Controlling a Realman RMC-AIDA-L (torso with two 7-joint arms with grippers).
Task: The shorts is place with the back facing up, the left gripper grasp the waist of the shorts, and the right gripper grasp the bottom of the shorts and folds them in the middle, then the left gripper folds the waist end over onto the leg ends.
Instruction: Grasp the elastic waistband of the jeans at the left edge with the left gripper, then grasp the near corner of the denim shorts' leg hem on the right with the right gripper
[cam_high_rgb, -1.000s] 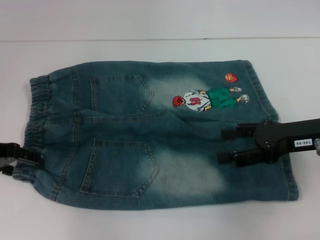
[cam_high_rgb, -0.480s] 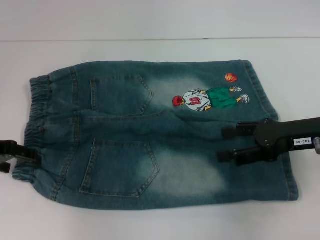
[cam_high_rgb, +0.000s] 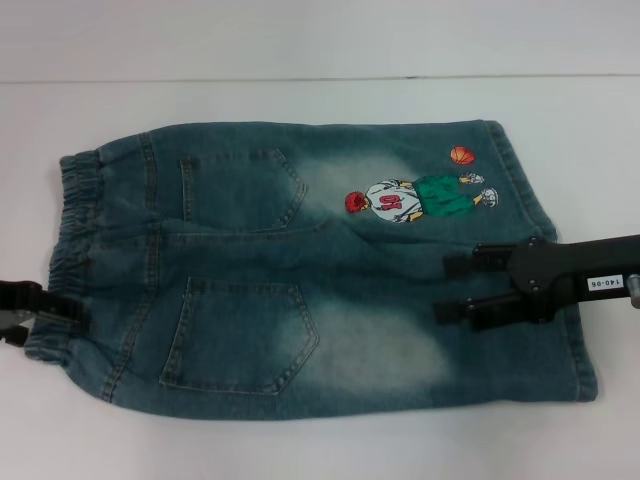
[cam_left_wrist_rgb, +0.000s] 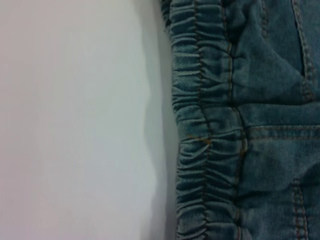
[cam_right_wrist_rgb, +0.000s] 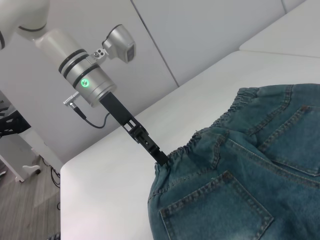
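Note:
The shorts (cam_high_rgb: 300, 270) lie flat with two patch pockets up, the cartoon embroidery (cam_high_rgb: 415, 195) on the far leg. The ruffled waist (cam_high_rgb: 75, 230) is at the left and the leg ends (cam_high_rgb: 585, 370) at the right. My left gripper (cam_high_rgb: 45, 305) sits at the near end of the waist; the right wrist view shows the left gripper (cam_right_wrist_rgb: 161, 157) touching the gathered band. The left wrist view is filled by the waist (cam_left_wrist_rgb: 200, 125) and white table, with no fingers visible. My right gripper (cam_high_rgb: 450, 290) is open over the near leg, a little inward from the hem.
The white table (cam_high_rgb: 300, 450) surrounds the shorts, and its back edge (cam_high_rgb: 300, 78) runs behind them. In the right wrist view the table edge (cam_right_wrist_rgb: 62, 175) drops to the floor (cam_right_wrist_rgb: 30, 210) beyond the left arm.
The left gripper has shifted only slightly at the waist's edge. The right gripper and the shorts are almost unmoved.

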